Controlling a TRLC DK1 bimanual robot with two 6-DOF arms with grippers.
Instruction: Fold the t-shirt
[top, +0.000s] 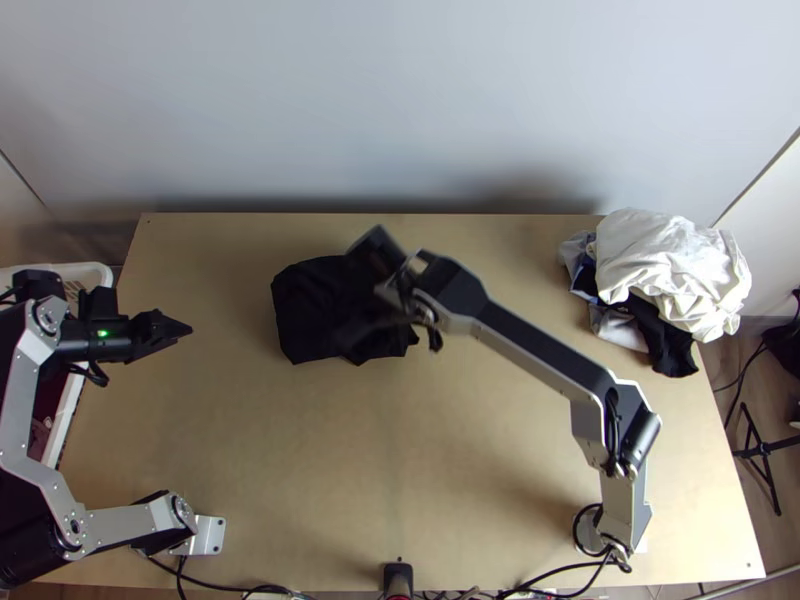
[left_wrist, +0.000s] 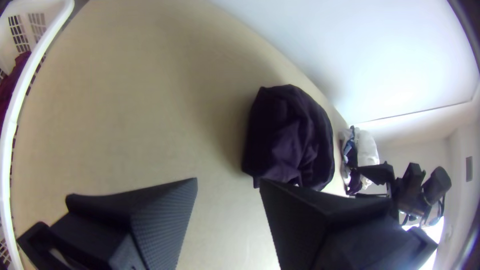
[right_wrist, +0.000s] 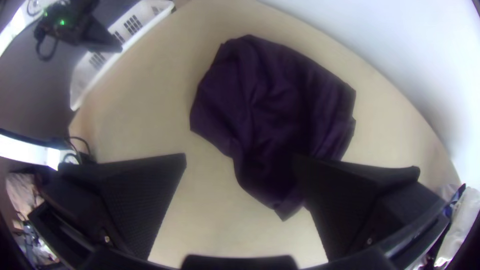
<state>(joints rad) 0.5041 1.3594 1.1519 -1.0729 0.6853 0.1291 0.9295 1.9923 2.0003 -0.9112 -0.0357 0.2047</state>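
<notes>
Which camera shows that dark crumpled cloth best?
The right wrist view: the dark cloth looks largest there, its creases plain. The top view has the right arm over part of it; the left wrist view shows it smaller.

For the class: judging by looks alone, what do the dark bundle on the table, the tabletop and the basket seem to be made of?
Dark bundle: probably a soft matt fabric, since it creases and drapes.
Tabletop: light wood or a wood-look board, smooth, flat and evenly pale.
Basket: likely white moulded plastic, with a smooth rim and slotted walls.
</notes>
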